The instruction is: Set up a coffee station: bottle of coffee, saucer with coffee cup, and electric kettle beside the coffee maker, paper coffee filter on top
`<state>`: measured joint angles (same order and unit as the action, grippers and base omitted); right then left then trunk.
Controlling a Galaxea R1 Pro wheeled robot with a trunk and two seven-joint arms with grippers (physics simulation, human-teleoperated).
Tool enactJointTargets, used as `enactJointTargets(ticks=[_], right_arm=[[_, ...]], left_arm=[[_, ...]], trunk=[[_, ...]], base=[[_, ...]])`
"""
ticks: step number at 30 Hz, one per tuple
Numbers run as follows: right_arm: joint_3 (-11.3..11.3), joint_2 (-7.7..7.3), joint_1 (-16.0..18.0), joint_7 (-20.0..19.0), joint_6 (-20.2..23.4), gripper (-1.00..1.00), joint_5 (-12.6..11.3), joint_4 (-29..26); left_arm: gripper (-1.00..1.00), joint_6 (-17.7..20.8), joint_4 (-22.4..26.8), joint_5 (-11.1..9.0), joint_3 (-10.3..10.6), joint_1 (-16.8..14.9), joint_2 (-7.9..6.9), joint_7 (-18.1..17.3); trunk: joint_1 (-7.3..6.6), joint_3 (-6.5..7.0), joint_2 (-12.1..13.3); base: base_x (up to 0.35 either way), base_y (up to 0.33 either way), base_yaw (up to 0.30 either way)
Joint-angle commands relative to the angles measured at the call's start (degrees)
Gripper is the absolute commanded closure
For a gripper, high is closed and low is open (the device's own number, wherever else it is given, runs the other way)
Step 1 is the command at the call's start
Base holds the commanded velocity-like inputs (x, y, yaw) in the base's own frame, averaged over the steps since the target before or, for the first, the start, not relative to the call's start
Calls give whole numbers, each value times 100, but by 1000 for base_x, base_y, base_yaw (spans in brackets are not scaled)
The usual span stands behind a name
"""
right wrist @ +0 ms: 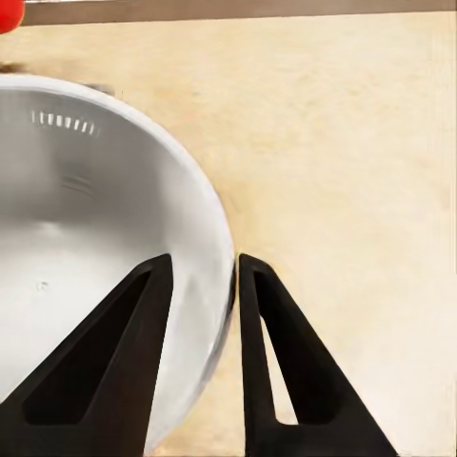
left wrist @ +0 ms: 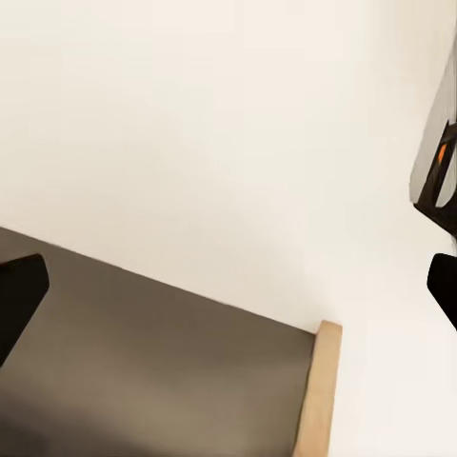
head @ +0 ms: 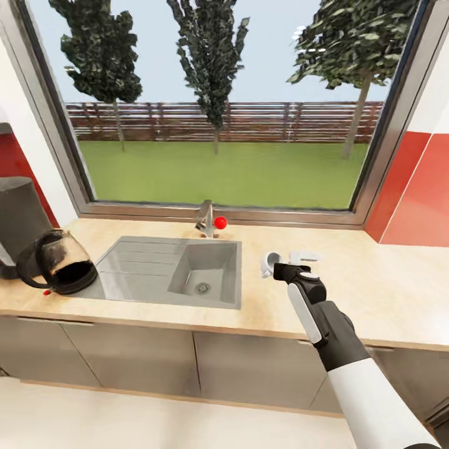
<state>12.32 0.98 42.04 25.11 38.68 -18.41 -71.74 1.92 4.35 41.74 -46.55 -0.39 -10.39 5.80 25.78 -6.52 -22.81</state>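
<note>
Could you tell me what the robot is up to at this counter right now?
The right gripper is shut on the rim of the coffee cup, holding it above the kitchen countertop to the right of the sink. The coffee maker stands at the counter's far left with the electric kettle beside it.

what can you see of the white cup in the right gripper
The cup is plain glossy white, tiny, round, open and empty inside. The right gripper pinches its rim, one finger inside the bowl and one outside. It sits at the countertop, right of the sink.
</note>
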Motion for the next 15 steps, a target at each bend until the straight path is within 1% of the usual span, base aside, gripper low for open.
enactJointTargets(ticks=[1, 3, 8, 12, 13, 15], right_arm=[[7, -1, 6, 47, 8, 100, -66, -6], [7, -1, 6, 47, 8, 100, -66, -11], [2, -1, 6, 47, 8, 100, -66, -15], [1, -1, 6, 47, 16, 100, -66, -15], [2, -1, 6, 47, 17, 100, -66, -9], [2, -1, 6, 47, 17, 100, -66, -7]], left_arm=[[-100, -14, 5, 45, -32, -5, 5, 7], [-100, -55, 5, 45, -36, -5, 9, 8], [-100, -85, 5, 45, -38, -13, 11, 2], [-100, -156, 5, 45, -38, -14, 9, 0], [-100, -299, 5, 45, -38, -14, 11, 1], [-100, -339, 5, 45, -38, -14, 11, 1]], trunk=[[0, -6, -12], [0, 6, -12], [0, 37, -12], [0, 62, -12], [0, 68, -12], [0, 81, -12]], base=[[-287, 203, 209], [-252, 216, 210], [-30, 240, 209], [-1, 32, 209], [0, 3, 210], [0, 1, 210]])
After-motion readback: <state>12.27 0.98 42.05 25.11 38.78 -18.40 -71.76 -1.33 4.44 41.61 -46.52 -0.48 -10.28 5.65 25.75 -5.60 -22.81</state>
